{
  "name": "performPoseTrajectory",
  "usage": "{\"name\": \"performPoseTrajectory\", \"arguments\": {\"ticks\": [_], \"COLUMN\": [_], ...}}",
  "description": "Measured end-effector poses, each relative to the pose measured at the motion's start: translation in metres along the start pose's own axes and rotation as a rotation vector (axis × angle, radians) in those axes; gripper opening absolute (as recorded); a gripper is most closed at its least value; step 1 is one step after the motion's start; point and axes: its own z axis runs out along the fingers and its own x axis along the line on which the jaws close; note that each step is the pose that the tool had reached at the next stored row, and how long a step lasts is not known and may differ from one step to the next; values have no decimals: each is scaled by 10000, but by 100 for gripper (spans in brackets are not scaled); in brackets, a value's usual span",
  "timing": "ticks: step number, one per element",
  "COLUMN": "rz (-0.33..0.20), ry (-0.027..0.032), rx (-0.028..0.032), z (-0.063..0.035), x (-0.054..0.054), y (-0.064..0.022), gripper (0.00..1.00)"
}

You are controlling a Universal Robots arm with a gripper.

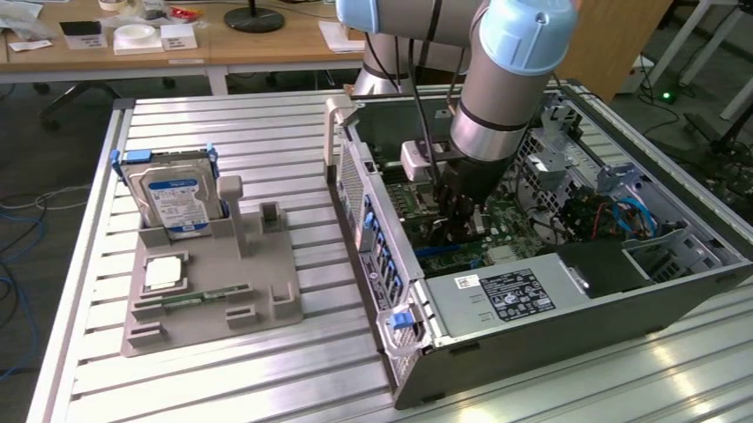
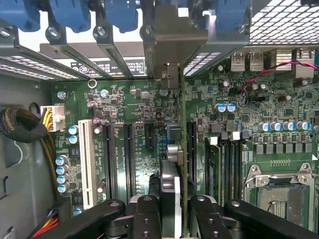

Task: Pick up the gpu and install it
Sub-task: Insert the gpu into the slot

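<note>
The gpu [image 2: 182, 149] hangs edge-on inside the open computer case [image 1: 400, 291]. Its thin green board runs down over the motherboard [image 2: 139, 114], and its black heatsink block [image 2: 167, 184] sits between my fingers. Its silver end bracket [image 2: 169, 47] reaches the row of rear slot openings. My gripper [image 2: 174, 211] is shut on the card, with the black fingers [image 2: 144, 214] pressing from both sides. In the exterior view the gripper [image 1: 457, 225] is low in the case, just above the board. I cannot tell whether the card's edge sits in a slot.
Black expansion slots [image 2: 128, 159] and a white slot [image 2: 87, 164] lie beside the card. Memory sticks [image 2: 214, 169] and the processor socket [image 2: 279, 191] are on its other side. On the exterior view's left, a grey fixture [image 1: 212, 308] holds a blue-label hard drive [image 1: 176, 198] and a memory stick [image 1: 203, 296].
</note>
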Motion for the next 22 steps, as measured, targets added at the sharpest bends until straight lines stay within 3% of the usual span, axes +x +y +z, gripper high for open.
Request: {"name": "performPoseTrajectory", "arguments": {"ticks": [19, 22], "rz": [0, 1], "ry": [0, 0], "rx": [0, -22], "z": [18, 18], "x": [2, 2], "y": [21, 20], "gripper": [28, 28]}}
